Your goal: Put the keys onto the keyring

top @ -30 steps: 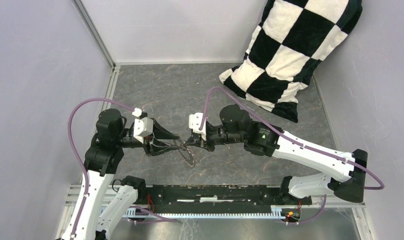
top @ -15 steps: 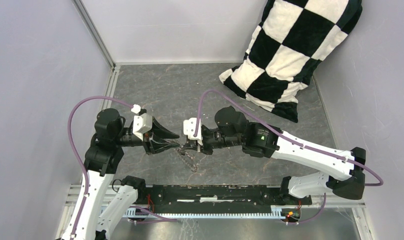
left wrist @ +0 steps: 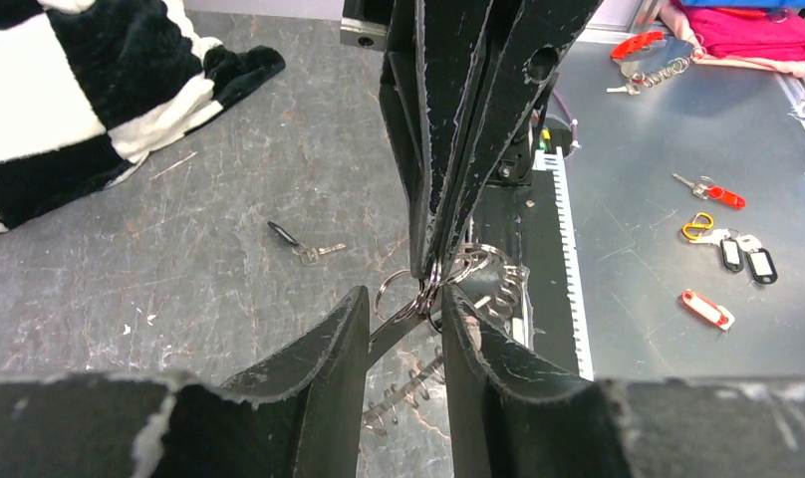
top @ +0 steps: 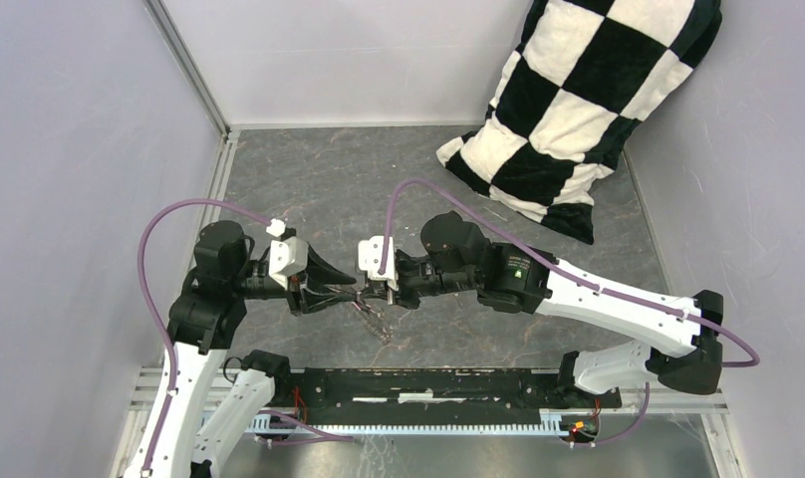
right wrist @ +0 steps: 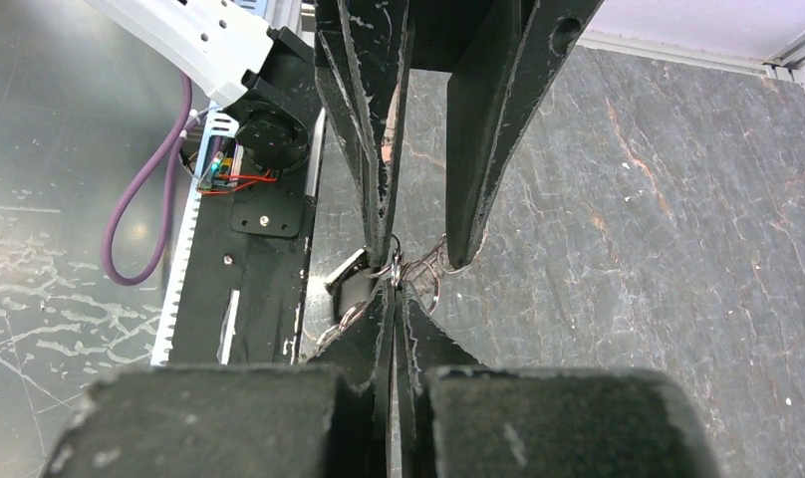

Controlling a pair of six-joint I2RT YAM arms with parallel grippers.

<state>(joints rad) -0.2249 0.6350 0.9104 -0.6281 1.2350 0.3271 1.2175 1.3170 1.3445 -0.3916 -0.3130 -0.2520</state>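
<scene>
**K:** Where was the ring?

**M:** Noted the small round metal keyring (left wrist: pixel 478 267), with a brownish-silver spiral coil hanging from it, held up between both arms at mid-table. The coil trailed down toward the grey marbled table (top: pixel 309 179); could not tell whether it touched it.

**K:** Who had it?

**M:** The right gripper (left wrist: pixel 426 274). Its jaws were pressed flat together on the ring's wire, pinching it from the side. I judged that grip was there to keep the loop steady and presented edge-on to the other arm.

**K:** And the left gripper (left wrist: pixel 403 309)?

**M:** It came in head-on, tip to tip with the right. The fingers (left wrist: pixel 329 368) stood a narrow gap apart, one on each side of the wire. Could not tell whether they pressed on it or only straddled it. My reading was that it was placed to work the coil apart, or to take over the hold.

**K:** The keys to go on?

**M:** One small loose key (left wrist: pixel 297 242), with a black head and a short silvery blade, lay flat on the table, well apart from the ring, with neither gripper on it. Several more, with coloured tags, lay farther off. By that, I judged threading not yet begun.
</scene>
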